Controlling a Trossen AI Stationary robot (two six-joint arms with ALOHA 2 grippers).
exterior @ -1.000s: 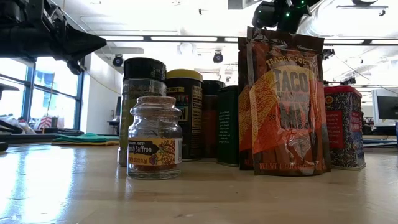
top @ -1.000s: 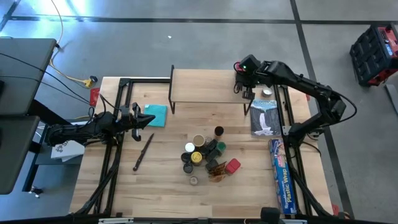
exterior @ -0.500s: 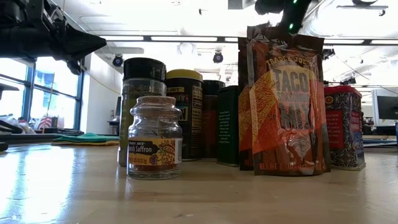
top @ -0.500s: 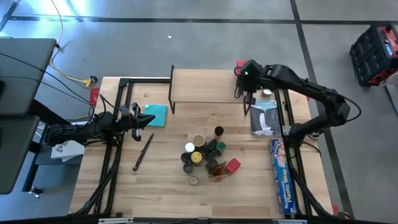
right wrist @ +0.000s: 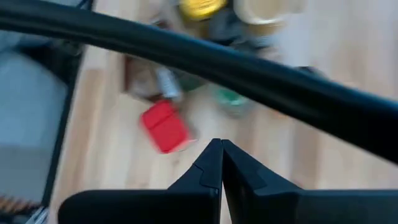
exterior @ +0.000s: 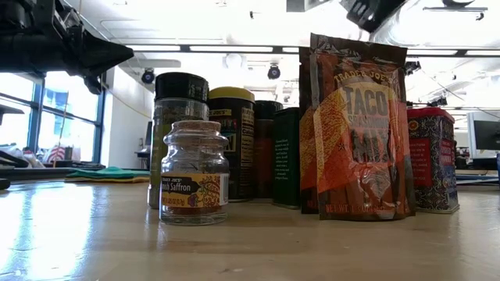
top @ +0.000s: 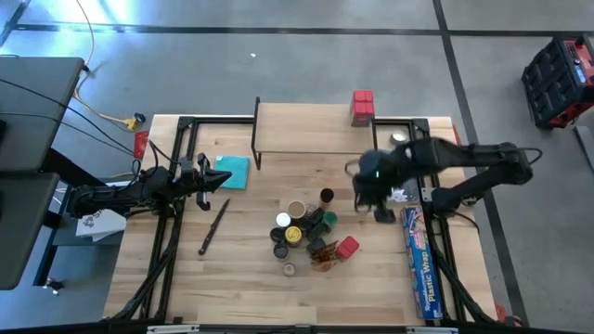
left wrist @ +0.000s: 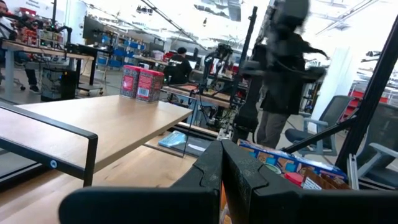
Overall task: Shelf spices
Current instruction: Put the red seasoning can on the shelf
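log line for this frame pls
right gripper: shut, empty, beside spice jar cluster | left gripper: shut, idle by teal square cloth | two red boxes on low wooden shelf

Right wrist view is motion-blurred, jar cluster [right wrist: 249, 18] cut off at the edge; in the low view the taco packet [exterior: 357, 129] hides jars behind.

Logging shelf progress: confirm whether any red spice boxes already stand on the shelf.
Yes, two red boxes stand at the far right corner of the shelf in the high view.
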